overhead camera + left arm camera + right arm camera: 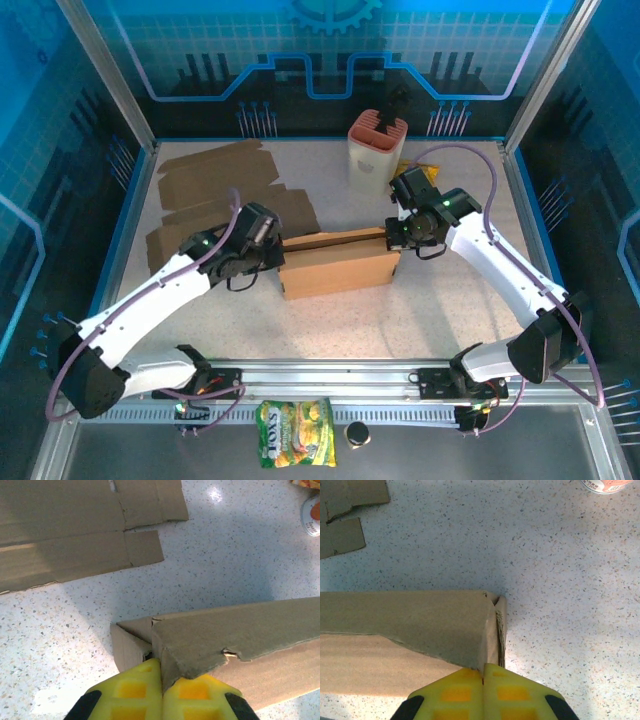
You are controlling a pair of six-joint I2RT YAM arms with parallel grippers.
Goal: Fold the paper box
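Two closed tools: left gripper (161, 677) and right gripper (483, 676), jaws pressed together, each butting one end of the long brown cardboard box (338, 262) lying between them, likely bracing the end flaps.

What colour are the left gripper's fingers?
The fingers are yellow, clearest in the left wrist view.

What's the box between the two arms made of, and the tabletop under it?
Box: brown cardboard, matte, with creased folds and a torn edge showing paler inside. Tabletop: pale speckled surface, slightly glossy with glare; stone or laminate, unclear.
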